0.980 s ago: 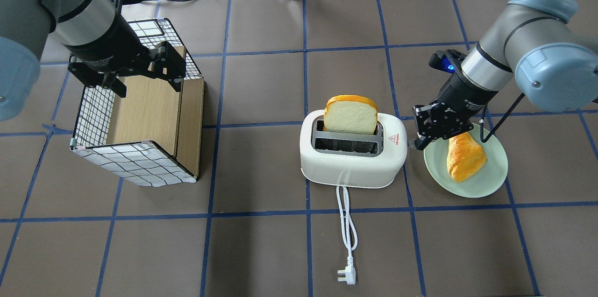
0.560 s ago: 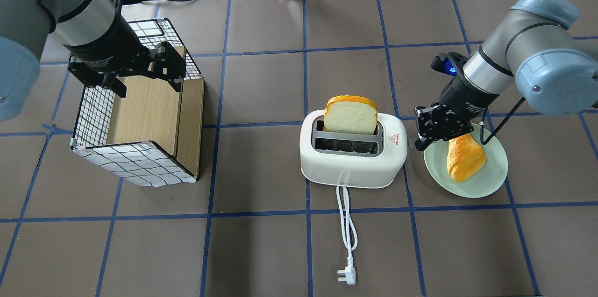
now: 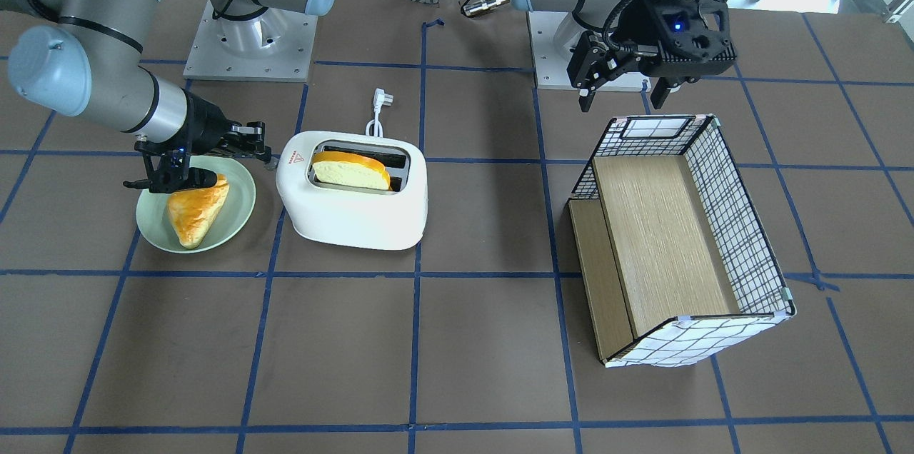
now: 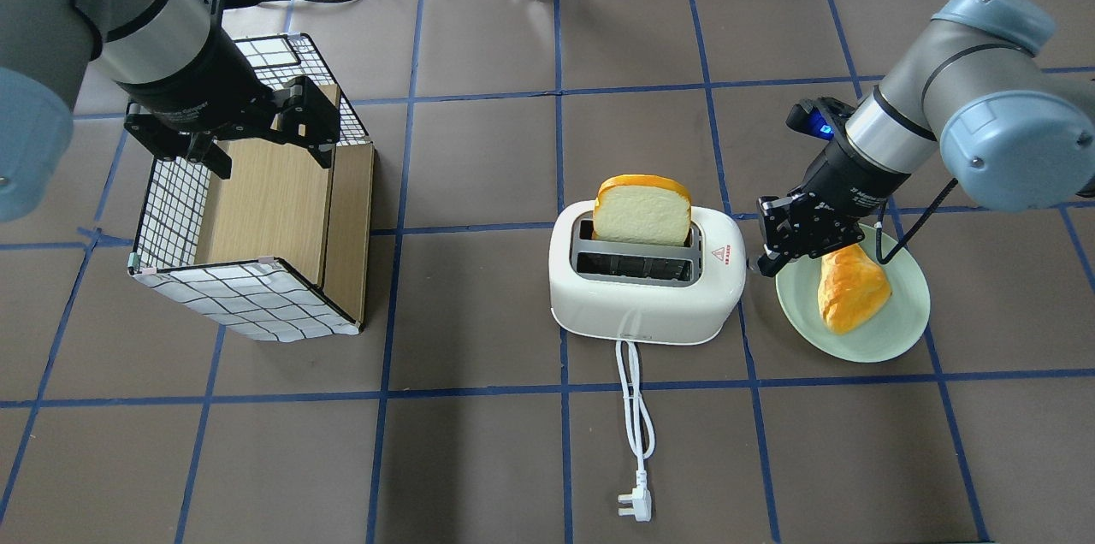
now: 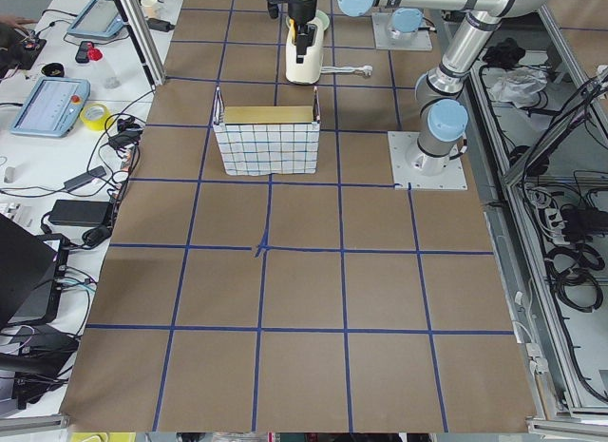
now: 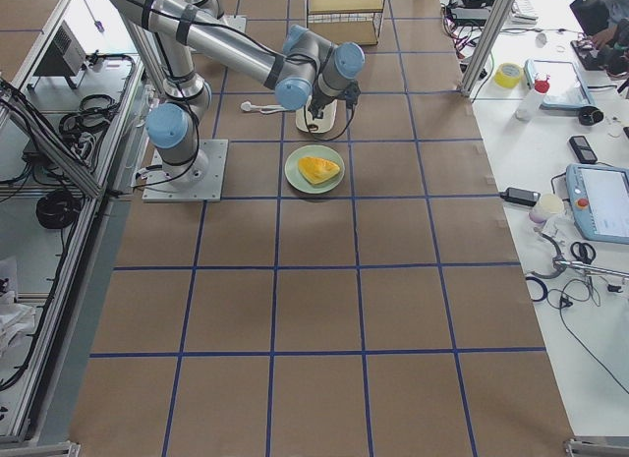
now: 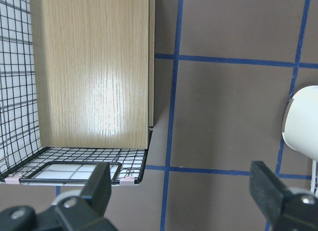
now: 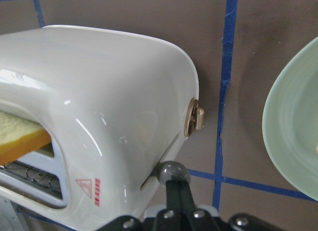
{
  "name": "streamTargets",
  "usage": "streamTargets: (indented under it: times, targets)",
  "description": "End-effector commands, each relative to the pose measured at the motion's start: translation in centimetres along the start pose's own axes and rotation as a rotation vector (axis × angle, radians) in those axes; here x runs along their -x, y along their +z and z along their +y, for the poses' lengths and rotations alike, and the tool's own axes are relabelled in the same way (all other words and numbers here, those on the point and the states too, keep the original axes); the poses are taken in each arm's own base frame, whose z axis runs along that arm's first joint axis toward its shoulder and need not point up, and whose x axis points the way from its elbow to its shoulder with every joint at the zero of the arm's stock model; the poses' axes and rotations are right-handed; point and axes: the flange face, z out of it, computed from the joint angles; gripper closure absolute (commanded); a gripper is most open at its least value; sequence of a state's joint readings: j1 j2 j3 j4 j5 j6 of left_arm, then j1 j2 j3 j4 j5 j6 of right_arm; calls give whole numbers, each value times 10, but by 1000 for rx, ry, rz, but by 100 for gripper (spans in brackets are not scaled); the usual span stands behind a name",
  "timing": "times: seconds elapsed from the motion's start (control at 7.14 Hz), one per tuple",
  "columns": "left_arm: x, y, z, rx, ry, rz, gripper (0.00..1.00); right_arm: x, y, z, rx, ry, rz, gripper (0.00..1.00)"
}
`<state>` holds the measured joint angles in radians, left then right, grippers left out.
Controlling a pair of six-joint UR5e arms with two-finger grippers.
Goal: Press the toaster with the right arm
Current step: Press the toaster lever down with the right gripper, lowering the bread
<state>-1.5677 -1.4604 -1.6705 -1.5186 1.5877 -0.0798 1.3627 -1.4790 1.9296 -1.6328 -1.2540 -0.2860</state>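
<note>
The white two-slot toaster (image 4: pixel 642 296) stands mid-table, with a bread slice (image 4: pixel 642 210) standing high in its far slot. It also shows in the front view (image 3: pixel 357 215). My right gripper (image 4: pixel 764 260) is shut and sits low at the toaster's right end. In the right wrist view its fingertips (image 8: pixel 175 189) touch the grey lever knob (image 8: pixel 171 172) below a beige dial (image 8: pixel 194 119). My left gripper (image 4: pixel 265 152) is open and empty, hovering over the wire-grid box (image 4: pixel 257 210).
A green plate (image 4: pixel 890 330) with a piece of golden bread (image 4: pixel 847 287) lies just right of the toaster, under my right wrist. The toaster's white cord and plug (image 4: pixel 635 505) trail toward the near edge. Cables and devices lie beyond the far edge.
My right arm's elbow and wrist have shifted slightly, while the gripper tip stays at the toaster's right end. The bread slice stands at the same height. The left arm has not moved.
</note>
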Motion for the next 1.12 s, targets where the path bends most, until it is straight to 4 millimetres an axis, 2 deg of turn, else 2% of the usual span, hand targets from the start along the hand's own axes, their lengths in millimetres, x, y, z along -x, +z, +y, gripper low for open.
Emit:
streamTargets:
  times: [0.0, 0.28, 0.56, 0.98]
  targets:
    - [0, 0, 0, 0, 0, 0, 0, -4, 14, -3, -17, -12, -14, 100]
    - [0, 0, 0, 0, 0, 0, 0, -12, 29, -6, -21, -27, -13, 100]
    - [0, 0, 0, 0, 0, 0, 0, -25, 33, -9, -12, -27, -25, 100]
    - [0, 0, 0, 0, 0, 0, 0, -28, 35, -10, -18, -20, -36, 100]
